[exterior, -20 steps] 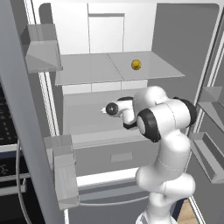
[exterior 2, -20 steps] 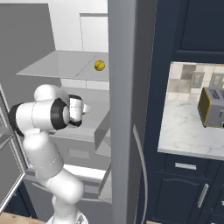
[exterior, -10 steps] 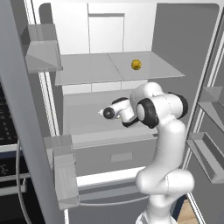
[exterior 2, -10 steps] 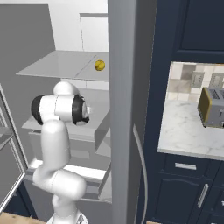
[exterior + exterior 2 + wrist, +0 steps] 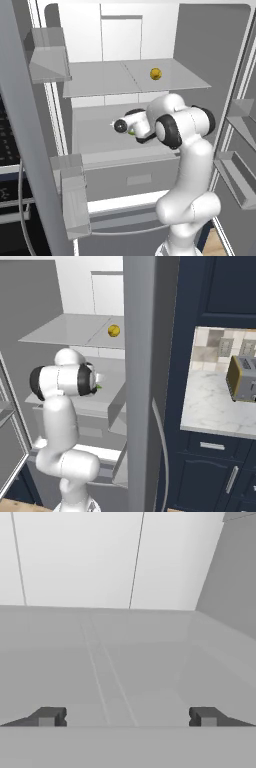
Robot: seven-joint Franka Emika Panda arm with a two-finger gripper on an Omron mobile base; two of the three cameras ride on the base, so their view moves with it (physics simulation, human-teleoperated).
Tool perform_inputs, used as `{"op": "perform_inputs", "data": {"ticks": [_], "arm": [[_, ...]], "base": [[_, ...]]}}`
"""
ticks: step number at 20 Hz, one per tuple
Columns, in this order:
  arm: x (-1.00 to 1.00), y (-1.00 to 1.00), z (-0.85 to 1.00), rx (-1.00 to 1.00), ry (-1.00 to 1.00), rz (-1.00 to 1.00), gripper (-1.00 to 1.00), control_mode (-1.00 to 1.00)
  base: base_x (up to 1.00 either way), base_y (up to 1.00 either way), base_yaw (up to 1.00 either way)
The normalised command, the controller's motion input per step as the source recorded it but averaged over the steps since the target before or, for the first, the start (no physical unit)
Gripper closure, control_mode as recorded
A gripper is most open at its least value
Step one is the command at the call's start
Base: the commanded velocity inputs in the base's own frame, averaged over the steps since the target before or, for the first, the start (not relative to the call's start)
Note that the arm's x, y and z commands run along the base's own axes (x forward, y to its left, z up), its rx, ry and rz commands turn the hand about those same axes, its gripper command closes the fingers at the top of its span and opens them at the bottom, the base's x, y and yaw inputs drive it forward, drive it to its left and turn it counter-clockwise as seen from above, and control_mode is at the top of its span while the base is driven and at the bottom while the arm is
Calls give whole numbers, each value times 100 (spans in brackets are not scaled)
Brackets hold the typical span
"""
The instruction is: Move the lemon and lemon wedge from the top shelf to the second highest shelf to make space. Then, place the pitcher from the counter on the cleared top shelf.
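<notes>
From the left base view you look forward and down from behind the white arm (image 5: pixel 187 165), which rises at lower right, straight into the open grey refrigerator (image 5: pixel 125 80). From the right base view you face the same refrigerator from the other side, the arm at lower left, past the grey door edge (image 5: pixel 145 381) to a white marble counter (image 5: pixel 215 406). Both share the top glass shelf (image 5: pixel 100 80) and the small yellow lemon (image 5: pixel 155 74). The hand view sits close, looking along the lower shelf floor (image 5: pixel 125 662) toward the white back wall (image 5: pixel 100 557).
</notes>
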Motion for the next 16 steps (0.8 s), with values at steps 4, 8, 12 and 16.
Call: {"op": "perform_inputs", "data": {"ticks": [4, 8, 12, 16], "arm": [[-57, 0, 64, -5, 1, -8, -100, -100], [-70, 17, 35, -6, 5, -2, -100, -100], [-60, 19, 63, -1, 5, -1, -100, -100], [-56, 2, 88, 0, 2, -2, -100, -100]], "base": [[0, 0, 0], [0, 0, 0], [0, 0, 0], [0, 0, 0]]}}
